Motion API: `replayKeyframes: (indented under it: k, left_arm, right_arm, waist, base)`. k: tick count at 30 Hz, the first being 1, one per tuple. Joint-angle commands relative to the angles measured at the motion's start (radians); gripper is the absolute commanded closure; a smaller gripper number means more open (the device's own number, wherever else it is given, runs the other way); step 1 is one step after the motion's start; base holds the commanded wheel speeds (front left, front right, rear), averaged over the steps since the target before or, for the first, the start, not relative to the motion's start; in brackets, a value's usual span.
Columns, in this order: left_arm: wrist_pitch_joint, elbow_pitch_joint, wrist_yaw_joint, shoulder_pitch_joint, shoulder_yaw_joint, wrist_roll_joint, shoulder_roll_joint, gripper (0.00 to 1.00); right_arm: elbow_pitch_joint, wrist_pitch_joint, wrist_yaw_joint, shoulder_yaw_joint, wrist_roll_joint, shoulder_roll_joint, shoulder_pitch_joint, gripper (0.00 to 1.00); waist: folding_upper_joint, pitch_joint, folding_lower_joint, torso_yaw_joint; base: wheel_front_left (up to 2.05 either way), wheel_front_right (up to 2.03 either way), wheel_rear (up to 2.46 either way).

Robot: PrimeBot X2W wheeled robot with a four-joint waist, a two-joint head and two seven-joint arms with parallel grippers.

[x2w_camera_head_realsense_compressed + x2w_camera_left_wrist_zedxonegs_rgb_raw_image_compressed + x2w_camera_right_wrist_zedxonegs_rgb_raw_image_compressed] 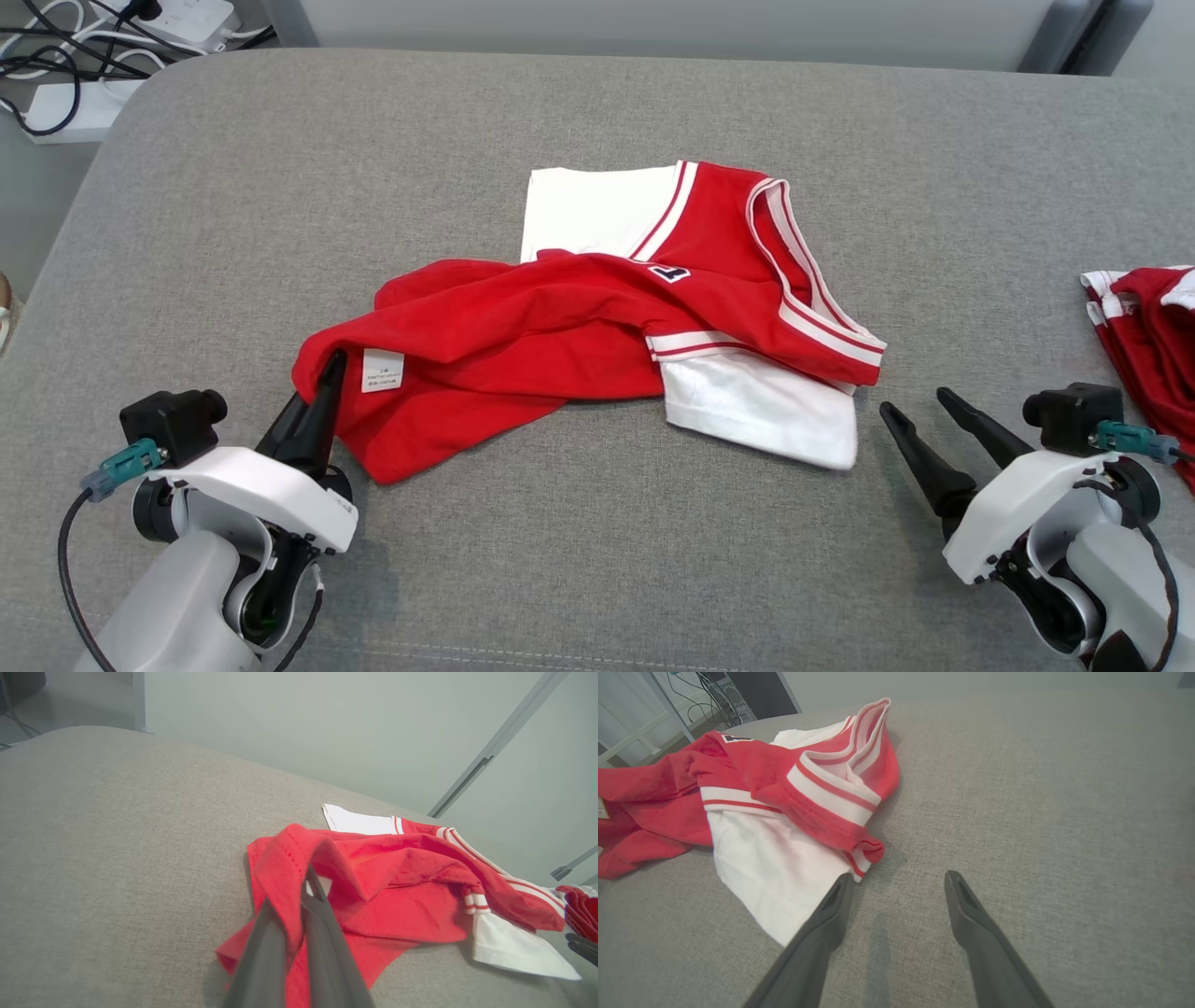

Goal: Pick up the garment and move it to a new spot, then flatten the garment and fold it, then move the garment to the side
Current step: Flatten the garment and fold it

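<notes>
Pinching the lower left corner of the red garment (523, 317), the left hand (330, 366) has its fingers pressed together on the fabric just beside the white care label (383, 371). The right hand (915, 401) has its fingers spread and holds nothing, sitting low over the grey tabletop (597, 560) just off the white sleeve (775, 411) at the garment's right end. The garment lies crumpled near the middle of the tabletop, its red body bunched and twisted over itself, with the striped collar uppermost.

Several things could go wrong from here. With only one corner held, a pull to the left would likely drag the whole heap along, or tighten the twist across its middle, rather than spread it flat. The left grip looks to be on a thin fold near the edge, so a sharp tug may let it slip free. If the right hand closes where it is, it may catch a single sleeve layer or miss the cloth altogether. A second red garment (1153, 327) lies close to the right arm, and a wide swing could snag it.
</notes>
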Motion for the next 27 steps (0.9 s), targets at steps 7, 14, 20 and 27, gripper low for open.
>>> replayKeyframes:
  k: [7,14,20,27]
  left_arm:
    - [-0.01,-0.007,-0.007,0.005,0.047,0.012,0.019,1.0]
    - [-0.01,-0.001,-0.007,0.018,0.025,0.013,0.006,1.0]
    - [-0.01,-0.003,-0.007,0.026,0.012,0.01,0.006,1.0]
    - [-0.01,-0.001,-0.007,0.011,-0.006,0.006,0.0,1.0]
  right_arm:
    - [-0.049,-0.03,0.004,0.04,0.056,-0.008,-0.023,0.0]
    - [-0.044,-0.031,0.004,0.138,0.122,0.023,-0.016,0.0]
    - [0.002,-0.032,0.004,0.204,0.166,0.044,-0.023,0.0]
    - [0.071,-0.032,0.004,0.212,0.184,0.061,-0.049,0.0]
  waist:
    - [0.0,-0.024,0.0,-0.016]
    - [0.0,-0.043,0.0,-0.011]
    - [0.0,-0.037,0.0,-0.002]
    - [0.0,-0.018,0.0,0.016]
  base:
    - [0.0,0.0,0.0]
    - [0.0,0.0,0.0]
    - [0.0,0.0,0.0]
    - [0.0,0.0,0.0]
